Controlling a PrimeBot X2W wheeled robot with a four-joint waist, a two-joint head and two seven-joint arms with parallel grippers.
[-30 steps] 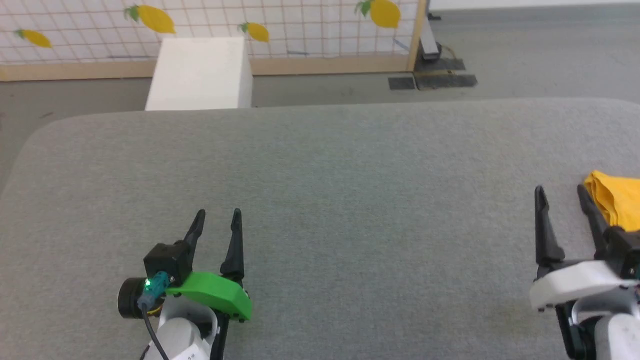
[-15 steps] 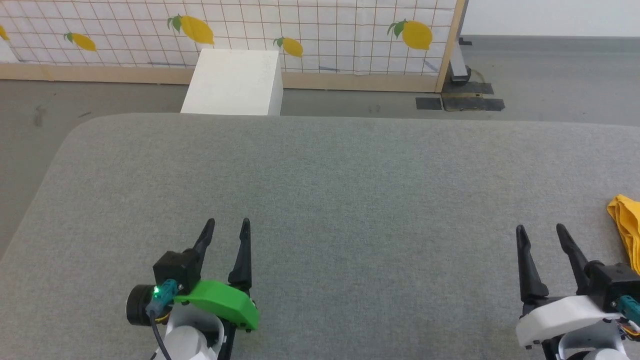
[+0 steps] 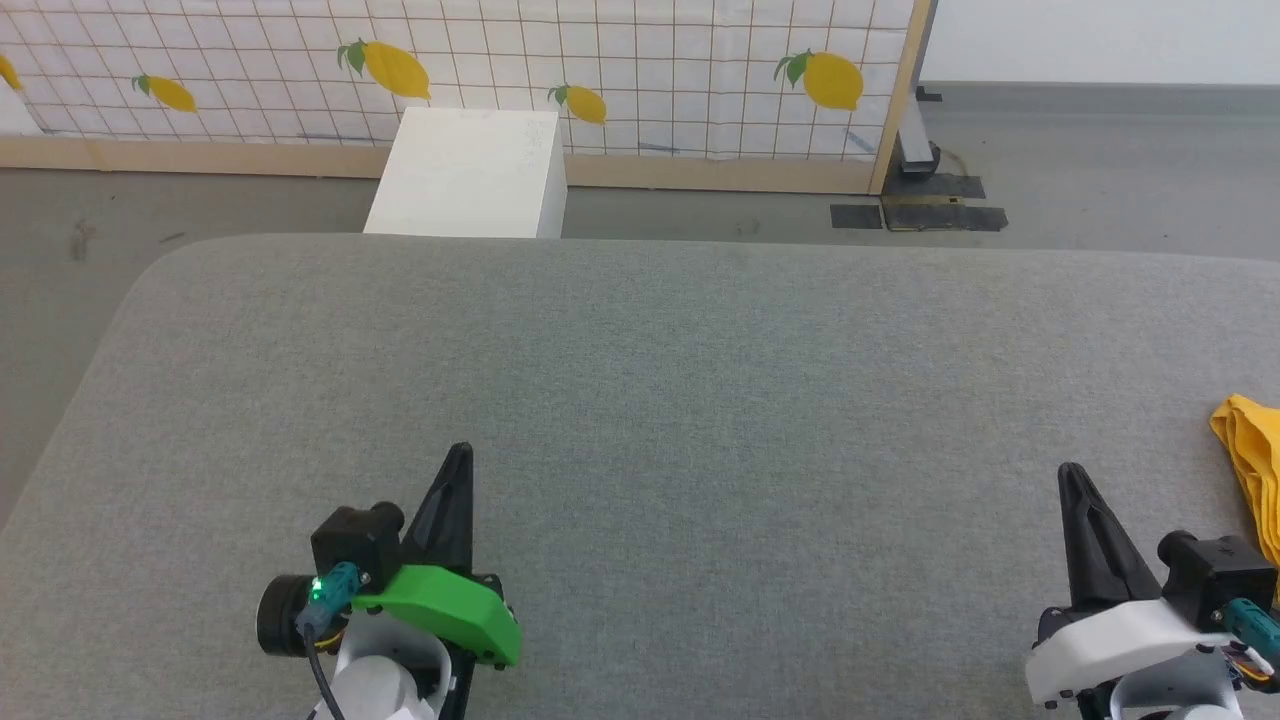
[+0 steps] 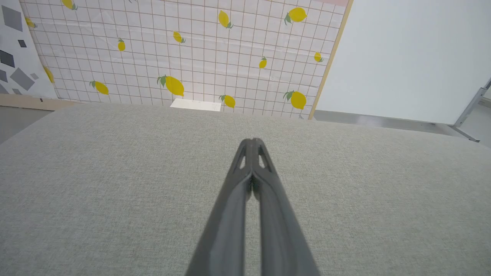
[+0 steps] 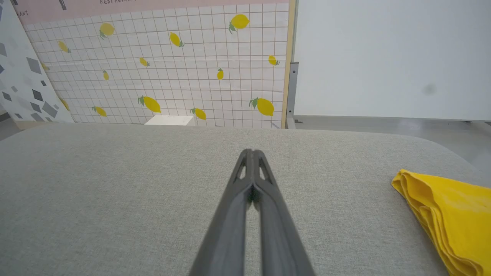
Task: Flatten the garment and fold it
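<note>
Lying on the table (image 3: 700,380): the garment (image 3: 1250,465), a bright yellow bunch of cloth in soft folds, at the table's right edge and partly cut off by the border of the head view; no print or label can be made out on it.
Surface of the table: grey woven fabric, with rounded far corners.
State of left gripper (image 3: 460,452): clenched, its two dark fingers pressed together into a single point with nothing between them.
Place of left gripper (image 4: 253,141): over the near left part of the table, tips pointing toward the table's far edge; it does not touch the fabric.
State of right gripper (image 3: 1070,470): clenched as well, and empty.
Place of right gripper (image 5: 251,151): over the near right part of the table, near the garment (image 5: 448,207) but apart from it; the cloth lies to its right, showing layered edges at one corner.
Beyond the table's far edge: a white box (image 3: 470,170) on the grey floor (image 3: 1100,150), and behind it a gridded panel (image 3: 650,50) printed with lemons, framed in pale wood.
</note>
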